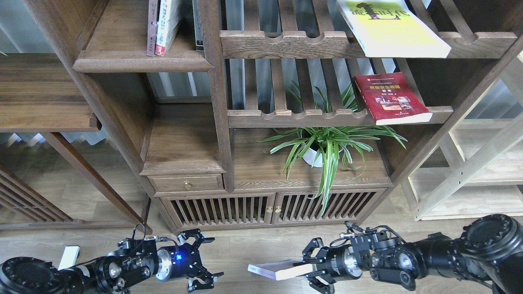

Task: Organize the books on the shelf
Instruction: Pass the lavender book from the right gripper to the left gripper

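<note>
A: What does the right pincer [304, 271] hold?

B: Its fingers are closed on the pale book [274, 270], which lies almost flat and points to the left, low above the wooden floor [245, 253].

A: And the left pincer [204, 261]?

B: It is spread wide and holds nothing. It hangs near the floor, well apart from the pale book.

A: Where are the other books?

B: The yellow-green book [390, 28] lies on the upper slatted rack [286, 43], its corner past the front rail. The red book [390, 97] lies on the lower slatted rack [298, 118], above the plant [327, 145].

A: And the shelf?

B: The dark shelf [139, 61] is at the upper left, with some upright spines [161, 26] on it.
</note>
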Robot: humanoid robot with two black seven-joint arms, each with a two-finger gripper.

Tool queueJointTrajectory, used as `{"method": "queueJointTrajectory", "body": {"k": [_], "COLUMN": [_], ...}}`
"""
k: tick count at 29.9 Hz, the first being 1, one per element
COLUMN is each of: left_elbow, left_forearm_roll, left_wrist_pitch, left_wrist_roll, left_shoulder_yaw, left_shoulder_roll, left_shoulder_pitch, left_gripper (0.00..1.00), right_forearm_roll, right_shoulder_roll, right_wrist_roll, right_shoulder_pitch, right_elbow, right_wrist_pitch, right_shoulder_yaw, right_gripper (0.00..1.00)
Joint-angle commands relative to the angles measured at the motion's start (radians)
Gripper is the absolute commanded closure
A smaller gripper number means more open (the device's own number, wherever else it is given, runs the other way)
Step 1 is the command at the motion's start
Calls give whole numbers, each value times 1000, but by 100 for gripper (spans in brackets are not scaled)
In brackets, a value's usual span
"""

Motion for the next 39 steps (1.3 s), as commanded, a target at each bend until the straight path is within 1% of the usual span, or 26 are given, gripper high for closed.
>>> {"method": "queueJointTrajectory", "body": {"k": [1,7,12,17,23,25,27,30,32,34,36,37,38,39], "left_elbow": [-30,-66,-124,-125,-125,-125,-125,-127,-132,-135,-135,-135,-133,-133], "left_forearm_roll": [4,32,40,95,98,106,141,210,236,257,270,273,273,273], "left_wrist_pitch": [-1,0,9,18,18,28,60,100,117,126,124,124,126,126], "left_wrist_roll": [0,0,0,0,0,0,0,0,0,0,0,0,0,0], "left_shoulder_yaw": [4,4,7,4,7,8,8,8,8,11,18,21,22,22], "left_shoulder_roll": [0,0,0,0,0,0,0,0,0,0,0,0,0,0], "left_shoulder_pitch": [-4,-7,-34,-36,-36,-36,-34,-30,-28,-28,-31,-31,-31,-31], "left_gripper": [1,1,2,2,2,4,8,17,25,39,64,86,97,99], "right_forearm_roll": [-3,-5,-5,-5,2,5,6,8,11,12,20,22,23,23], "right_shoulder_roll": [4,14,9,17,32,35,40,55,61,69,70,70,70,69], "right_wrist_roll": [0,0,0,0,0,0,0,0,0,0,0,0,0,0], "right_shoulder_pitch": [15,47,83,101,136,144,153,159,164,169,169,170,172,173], "right_elbow": [34,79,145,149,179,183,185,185,185,185,185,185,185,185], "right_wrist_pitch": [0,0,0,2,3,3,3,3,3,3,3,3,3,3], "right_shoulder_yaw": [2,2,4,4,5,5,5,5,7,7,5,7,5,5], "right_gripper": [97,97,97,97,97,97,97,97,97,97,97,97,97,97]}}
